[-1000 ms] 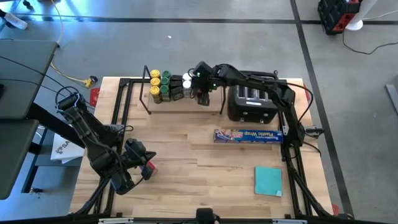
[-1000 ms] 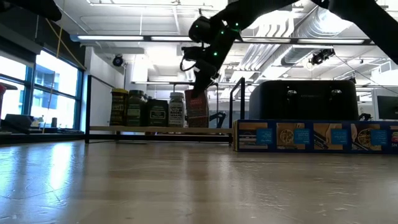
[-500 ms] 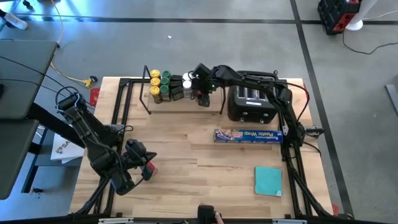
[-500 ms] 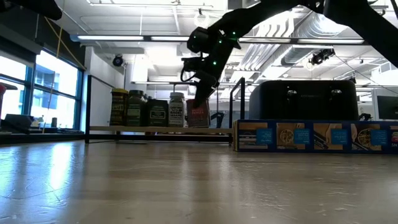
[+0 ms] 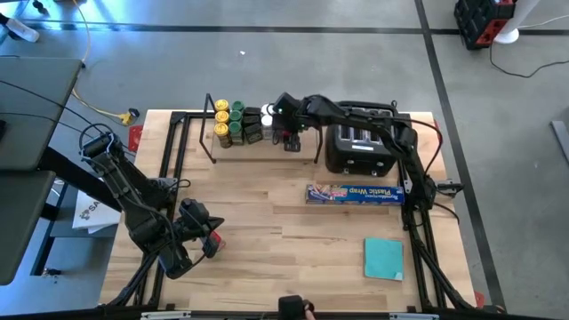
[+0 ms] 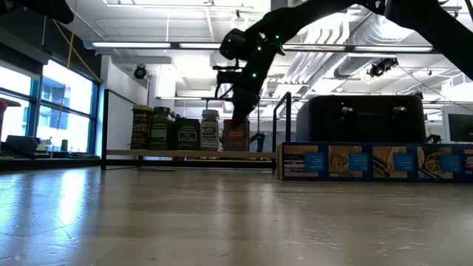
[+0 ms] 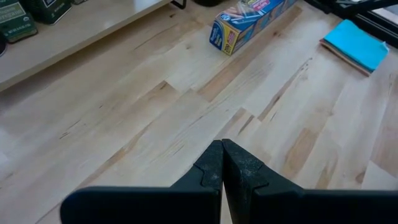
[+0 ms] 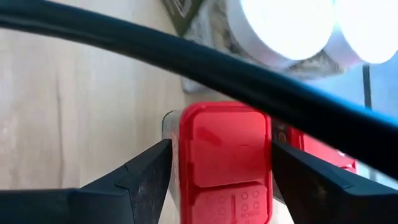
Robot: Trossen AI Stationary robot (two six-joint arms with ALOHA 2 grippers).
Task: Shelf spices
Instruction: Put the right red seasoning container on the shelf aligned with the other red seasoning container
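Here the right gripper (image 5: 291, 135) hangs over the shelf (image 5: 213, 142), fingers spread either side of a red tin (image 8: 225, 163) standing beside the other spices (image 5: 233, 123), while the left gripper (image 7: 222, 163) sits closed near the table's front

Colours on your table: reds, yellows, greens, blue and teal over pale wood.

You are looking at a light wooden table (image 5: 267, 231) with visible grain, a pale wooden shelf with a thin black frame (image 5: 210, 133) carrying jars with yellow lids (image 5: 221, 108) and green lids (image 5: 236, 127), two white caps (image 8: 292, 25), and a red tin (image 8: 225, 163) with an embossed lid. The toaster (image 5: 360, 148) is showing black, the plastic-wrap box (image 5: 354, 193) blue with printed pictures, the flat square (image 5: 383, 259) teal, both arms dark.
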